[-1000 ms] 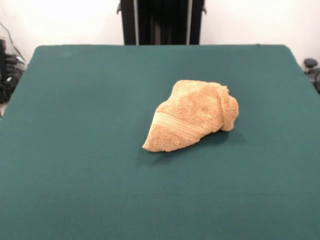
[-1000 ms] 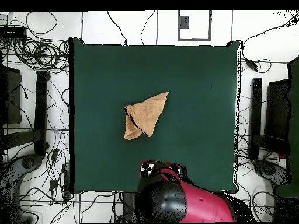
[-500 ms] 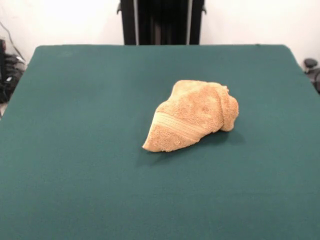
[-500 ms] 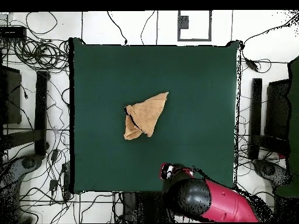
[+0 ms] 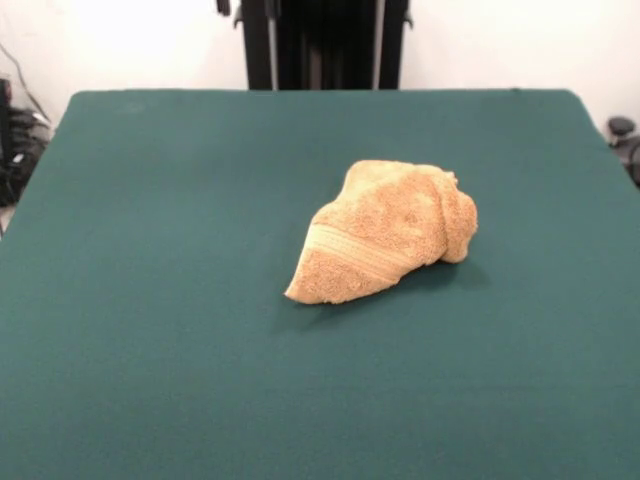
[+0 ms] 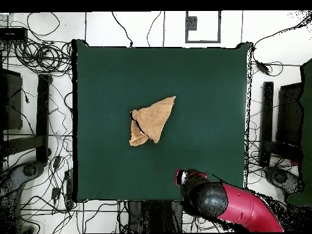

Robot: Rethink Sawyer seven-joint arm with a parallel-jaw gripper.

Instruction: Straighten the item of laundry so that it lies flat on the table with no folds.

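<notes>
The tan-orange towel [image 5: 385, 232] lies bunched in a folded, roughly triangular heap a little right of the middle of the green table [image 5: 150, 250]. A smooth stripe band crosses its lower left part. No care tag shows. In the overhead view the towel [image 6: 152, 120] lies near the middle of the table [image 6: 207, 85]. The red and black arm [image 6: 228, 204] hangs over the table's bottom edge at the right. Its gripper end [image 6: 183, 177] is far from the towel and holds nothing that I can see.
The black pedestal [image 5: 320, 45] stands behind the table's far edge. Cables and stands [image 6: 36, 91] lie on the floor round the table. A black stand [image 6: 267, 122] is at the right side.
In the overhead view the arm has swung to the right along the table's bottom edge. The towel has not moved.
</notes>
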